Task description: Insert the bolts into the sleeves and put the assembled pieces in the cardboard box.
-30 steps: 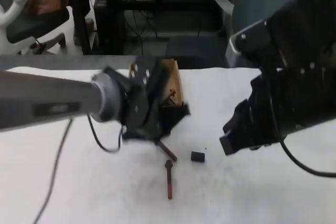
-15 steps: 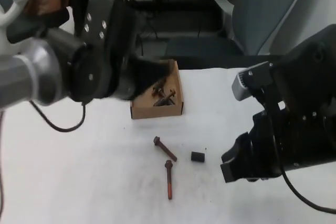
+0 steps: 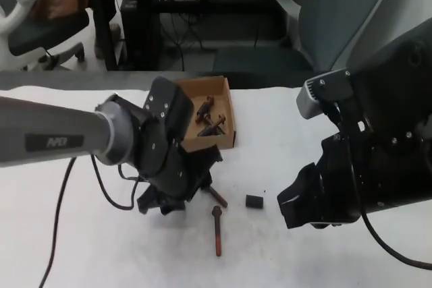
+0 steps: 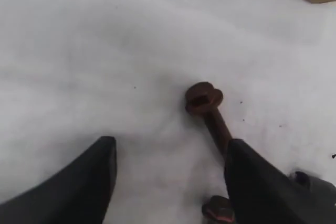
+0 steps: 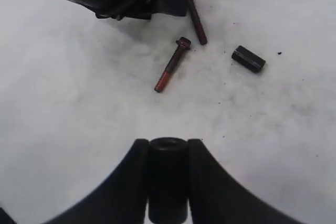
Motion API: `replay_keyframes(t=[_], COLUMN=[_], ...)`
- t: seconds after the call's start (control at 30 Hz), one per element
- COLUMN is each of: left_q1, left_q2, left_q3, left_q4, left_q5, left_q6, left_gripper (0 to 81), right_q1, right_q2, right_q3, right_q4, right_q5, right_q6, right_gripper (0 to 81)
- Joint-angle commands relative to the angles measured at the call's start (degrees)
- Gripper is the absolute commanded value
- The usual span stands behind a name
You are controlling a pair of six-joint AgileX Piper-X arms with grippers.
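Two rusty bolts lie on the white bench: a longer bolt (image 3: 217, 231) (image 5: 170, 64) and a shorter bolt (image 3: 217, 197) (image 4: 209, 109) (image 5: 195, 17). My left gripper (image 3: 181, 197) (image 4: 170, 145) is open and low over the bench, with the shorter bolt's head between its fingers, close to one of them. A loose black sleeve (image 3: 254, 201) (image 5: 248, 59) rests just right of the bolts. At the right, above the bench, my right gripper (image 3: 297, 210) (image 5: 168, 145) is shut on another black sleeve (image 5: 168, 177). The cardboard box (image 3: 196, 84) behind holds several assembled pieces (image 3: 209, 119).
A black cable (image 3: 61, 207) trails from the left arm across the bench. Office chairs and desk legs stand beyond the far edge. Bare white bench surface lies in front of the bolts and to the left.
The left arm rose from in front of the box, swung up over it, then came down with its open gripper at the shorter bolt. The right arm has shifted toward the front of the bench.
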Motion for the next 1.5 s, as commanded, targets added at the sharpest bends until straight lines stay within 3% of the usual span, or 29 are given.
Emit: replay_keyframes(t=[0.0,0.1,0.37,0.57,0.8,1.0,1.13,1.3,1.47], left_q1=[0.0,-0.1,-1.4,-1.5,-1.4,-1.9,-2.9,-2.7,-2.0], left_q2=[0.4,1.0,2.3,6.0,6.2,8.4,8.4,2.3,-9.6], left_q3=[-0.6,-2.2,-6.9,-9.8,-10.1,-10.1,-10.1,-10.1,-10.1], left_q4=[-1.5,-0.7,1.5,7.2,9.2,12.9,12.3,-0.5,-0.9], left_q5=[-0.2,-0.4,-5.1,-3.2,-5.4,-2.2,-2.7,-2.4,-4.9], left_q6=[-2.5,-4.5,-4.7,-4.7,-4.7,-3.0,0.5,5.5,22.0], left_gripper=[55.6,48.7,48.6,46.9,30.8,1.0,1.8,1.8,1.8], right_q1=[-0.2,-0.2,-0.2,-0.2,-0.2,-0.3,-0.3,-0.3,0.0], right_q2=[-0.6,-0.6,-0.8,-2.0,-5.2,-5.7,-5.7,-5.7,-5.7], right_q3=[-0.7,-0.7,-0.7,-0.7,-0.7,-0.7,-0.7,-0.7,-0.7], right_q4=[-0.8,-1.9,-5.3,-5.2,-5.1,-6.2,-6.4,-6.2,-5.0], right_q5=[-1.8,-3.2,-6.5,-7.3,-7.3,-7.3,-7.3,-7.3,-6.9], right_q6=[0.4,0.4,0.4,0.4,0.4,0.4,0.4,0.3,-7.7], right_gripper=[0.6,0.6,0.6,0.6,0.6,0.6,0.6,0.6,0.6])
